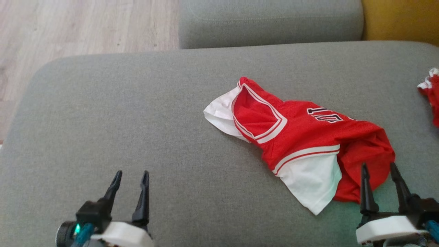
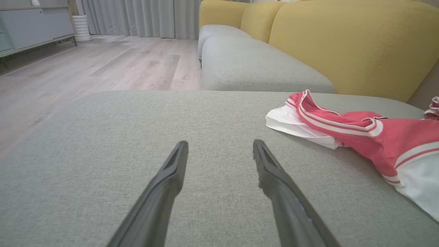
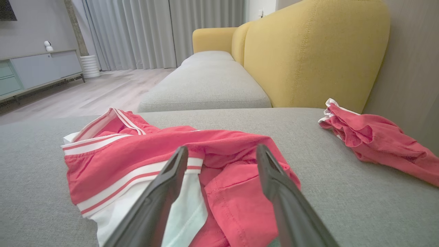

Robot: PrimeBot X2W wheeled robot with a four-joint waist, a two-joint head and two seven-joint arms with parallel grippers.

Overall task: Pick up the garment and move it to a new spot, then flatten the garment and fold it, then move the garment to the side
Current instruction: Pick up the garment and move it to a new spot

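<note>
The left claw (image 1: 132, 175) is spread wide and holds nothing. It hovers over bare fabric of the grey sofa cushion (image 1: 137, 120), well apart from the garment. The right claw (image 1: 378, 168) is spread just as wide and is also empty. Its two dark fingers (image 3: 161, 195) point at the near, crumpled end of the red basketball jersey (image 1: 301, 137). In the head view its tips overlap the edge of the red cloth, but whether they touch it cannot be told.

The jersey lies rumpled on the cushion ahead of the right claw, with white-and-red striped trim, its two white sleeves spread out and part of a black number showing. A second red garment (image 3: 377, 140) lies bunched further right, near the yellow backrest (image 3: 308, 51), apart from the jersey. Pale wood floor (image 1: 85, 27) lies beyond the cushion.
</note>
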